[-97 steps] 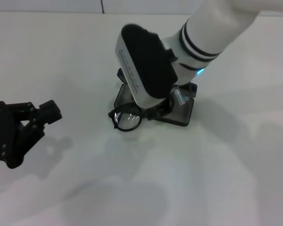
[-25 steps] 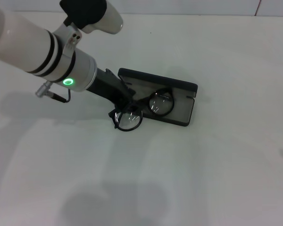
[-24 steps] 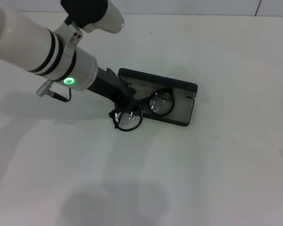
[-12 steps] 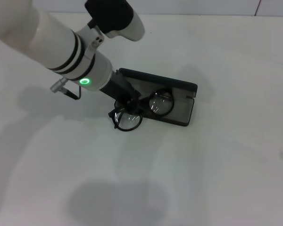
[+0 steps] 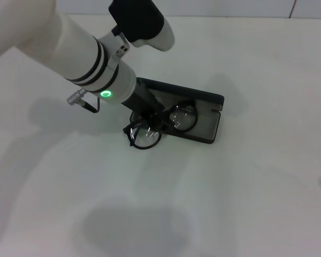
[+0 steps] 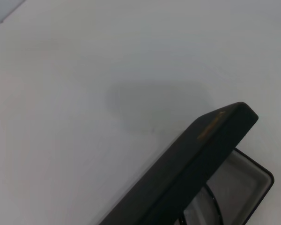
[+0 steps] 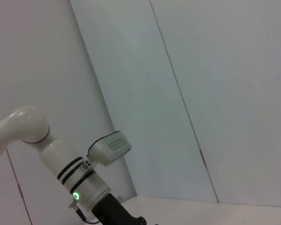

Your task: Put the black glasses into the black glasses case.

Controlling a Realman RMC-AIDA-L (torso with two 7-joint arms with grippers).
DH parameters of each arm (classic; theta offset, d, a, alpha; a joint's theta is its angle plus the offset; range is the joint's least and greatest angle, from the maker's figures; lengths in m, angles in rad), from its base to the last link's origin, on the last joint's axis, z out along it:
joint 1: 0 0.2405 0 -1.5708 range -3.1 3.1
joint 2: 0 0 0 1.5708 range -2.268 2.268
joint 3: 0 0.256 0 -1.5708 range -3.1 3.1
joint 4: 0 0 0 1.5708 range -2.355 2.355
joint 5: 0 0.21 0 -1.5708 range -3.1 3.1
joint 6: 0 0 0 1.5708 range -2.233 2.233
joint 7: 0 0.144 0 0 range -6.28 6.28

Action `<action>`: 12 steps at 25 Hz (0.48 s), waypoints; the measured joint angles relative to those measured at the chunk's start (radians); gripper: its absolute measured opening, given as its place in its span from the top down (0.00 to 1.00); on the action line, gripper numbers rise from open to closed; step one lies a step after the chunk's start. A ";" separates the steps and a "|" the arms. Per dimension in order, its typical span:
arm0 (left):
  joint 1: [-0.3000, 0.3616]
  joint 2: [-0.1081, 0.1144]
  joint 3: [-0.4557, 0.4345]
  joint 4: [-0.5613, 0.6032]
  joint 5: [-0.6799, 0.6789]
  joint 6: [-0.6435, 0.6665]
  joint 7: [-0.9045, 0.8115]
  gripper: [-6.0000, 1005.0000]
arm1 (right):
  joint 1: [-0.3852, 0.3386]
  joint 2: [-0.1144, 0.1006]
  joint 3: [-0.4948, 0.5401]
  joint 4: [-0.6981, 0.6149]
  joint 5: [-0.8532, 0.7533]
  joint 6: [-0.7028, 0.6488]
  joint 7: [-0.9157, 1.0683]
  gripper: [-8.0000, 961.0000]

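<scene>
The black glasses case point(image 5: 205, 128) lies open on the white table, its lid point(image 5: 182, 90) raised at the far side. The black glasses straddle the case's left end: one lens point(image 5: 145, 138) rests on the table outside it, the other lens point(image 5: 183, 118) lies on the grey lining. My left gripper point(image 5: 156, 122) reaches down from the upper left and sits at the bridge of the glasses, hiding it. The left wrist view shows the case lid point(image 6: 192, 164), its orange lettering, grey lining point(image 6: 243, 183) and a lens rim point(image 6: 211, 206). My right gripper is out of view.
The white table point(image 5: 246, 187) stretches around the case, with a wall seam at the far edge. The right wrist view faces the pale wall and shows my left arm point(image 7: 75, 180) from afar.
My right arm, over the case earlier, has left the view. My left arm has since come in, and has shifted slightly right over the last second. The glasses have not visibly moved.
</scene>
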 joint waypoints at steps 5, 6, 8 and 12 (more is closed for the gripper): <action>0.003 -0.001 0.018 -0.008 0.000 -0.019 -0.001 0.54 | -0.001 -0.001 0.000 0.003 -0.001 0.000 -0.001 0.54; 0.003 -0.001 0.021 -0.012 0.000 -0.023 -0.001 0.54 | -0.001 -0.001 0.000 0.003 -0.001 0.000 -0.001 0.54; 0.000 -0.001 0.026 -0.024 0.000 -0.030 -0.001 0.55 | -0.001 -0.001 0.000 0.003 -0.001 0.000 -0.001 0.54; -0.007 -0.001 0.033 -0.049 0.000 -0.040 -0.002 0.55 | 0.000 -0.001 0.000 0.004 -0.001 0.000 -0.002 0.54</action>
